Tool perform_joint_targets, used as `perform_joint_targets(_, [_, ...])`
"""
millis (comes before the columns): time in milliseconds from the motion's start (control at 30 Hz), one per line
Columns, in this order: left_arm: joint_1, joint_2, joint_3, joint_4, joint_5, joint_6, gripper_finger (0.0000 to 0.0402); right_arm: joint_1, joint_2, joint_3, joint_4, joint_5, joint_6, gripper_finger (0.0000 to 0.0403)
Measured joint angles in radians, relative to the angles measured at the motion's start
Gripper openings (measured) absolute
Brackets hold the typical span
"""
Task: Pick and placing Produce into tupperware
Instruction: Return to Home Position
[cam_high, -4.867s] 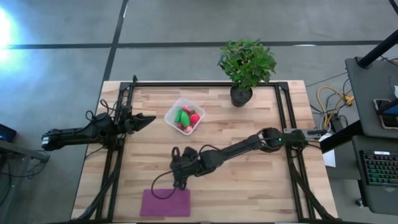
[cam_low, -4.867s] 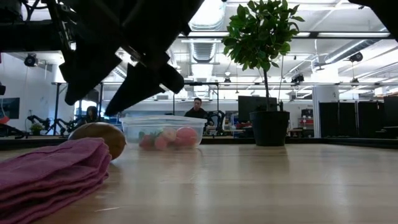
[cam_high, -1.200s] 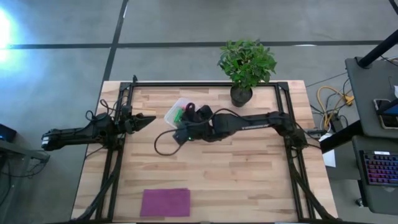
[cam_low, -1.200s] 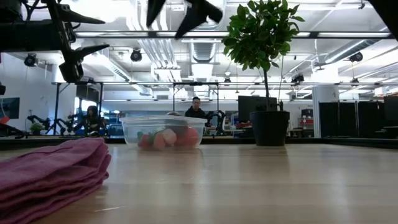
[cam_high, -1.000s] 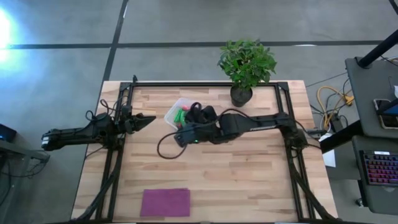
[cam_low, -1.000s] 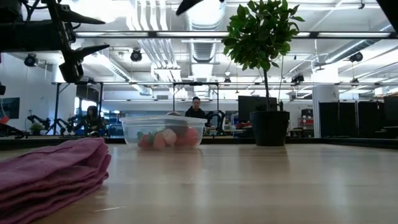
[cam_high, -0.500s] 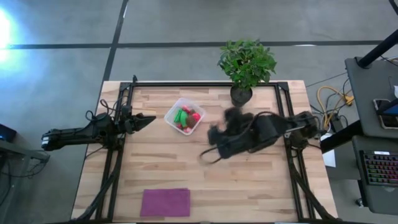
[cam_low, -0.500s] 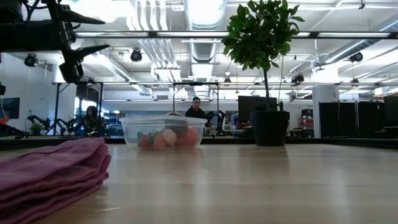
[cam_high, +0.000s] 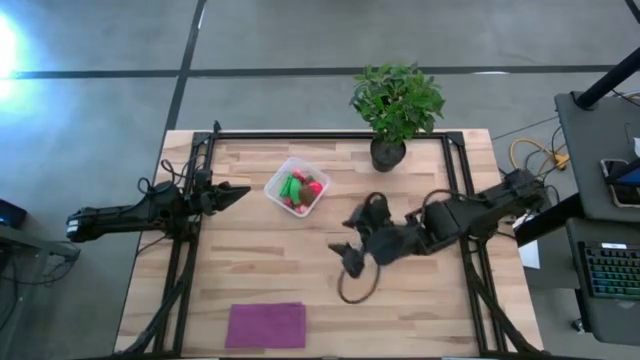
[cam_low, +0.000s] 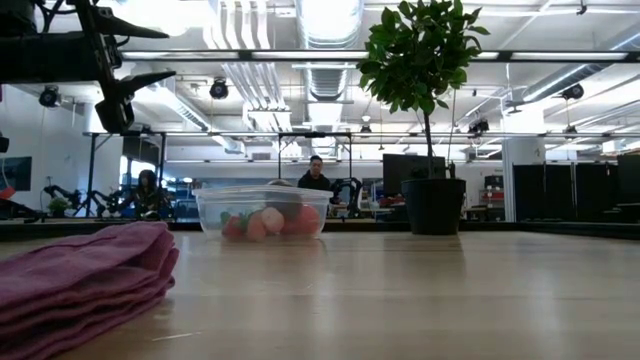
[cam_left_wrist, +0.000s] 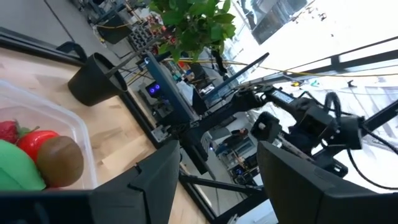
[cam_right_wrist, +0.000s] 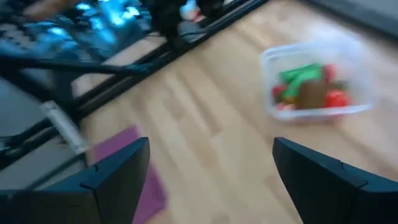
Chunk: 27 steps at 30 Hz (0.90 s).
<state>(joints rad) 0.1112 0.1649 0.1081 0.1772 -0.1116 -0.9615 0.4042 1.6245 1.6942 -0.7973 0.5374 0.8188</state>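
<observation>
The clear tupperware (cam_high: 297, 187) stands on the table's far left part. It holds the produce: green pieces (cam_right_wrist: 301, 74), a red ball (cam_left_wrist: 36, 142), a brown oval (cam_left_wrist: 60, 160) and small red bits. My right gripper (cam_high: 352, 236) hangs open and empty above the middle of the table, to the right of the tub and nearer the front edge; its wrist view shows the fingers wide apart (cam_right_wrist: 211, 180). At the table's left edge my left gripper (cam_high: 240, 192) stays still, open, pointing at the tub (cam_left_wrist: 43, 124).
A potted plant (cam_high: 388, 150) stands at the far edge, right of the tub. A folded purple cloth (cam_high: 266, 325) lies at the near edge, left of centre. A dark cable loop (cam_high: 355, 285) hangs below my right arm. Bare wood lies between the tub and the cloth.
My right gripper has drawn back from over the tupperware toward the table's right and near edges, staying open and empty, and it has left the top of the low view. The tub with its produce, uncovered from above, has stayed in place.
</observation>
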Motion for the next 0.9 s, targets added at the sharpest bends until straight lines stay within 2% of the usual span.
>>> perform_joint_targets(233, [0.000, -0.002, 0.000, 0.000, 0.000, 0.000, 0.0201, 0.003, -0.304, -0.450, 0.334, -0.044, 0.000, 0.0332])
perform_joint_targets(433, [0.000, -0.002, 0.000, -0.002, 0.000, 0.000, 0.0201, 0.009, -0.607, -0.721, 0.583, -0.049, -0.185, 0.0332])
perform_joint_targets(533, [0.000, -0.003, 0.000, -0.002, 0.000, 0.000, 0.0201, 0.017, -0.728, -0.801, 0.601, -0.048, -0.250, 0.0329])
perform_joint_targets(633, [0.000, -0.003, 0.000, -0.002, 0.000, 0.000, 0.0201, 0.009, -0.850, -0.857, 0.545, -0.034, -0.200, 0.0331])
perform_joint_targets(700, [0.000, -0.003, 0.000, -0.001, 0.000, 0.000, 0.0201, 0.005, -0.926, -0.889, 0.480, -0.021, -0.076, 0.0332])
perform_joint_targets(733, [0.000, -0.003, 0.000, -0.002, 0.000, 0.000, 0.0201, 0.005, -0.964, -0.905, 0.457, -0.021, -0.073, 0.0333])
perform_joint_targets(900, [0.000, -0.003, 0.000, -0.001, 0.000, 0.000, 0.0201, 0.014, -1.114, -0.994, 0.506, -0.109, -0.264, 0.0336])
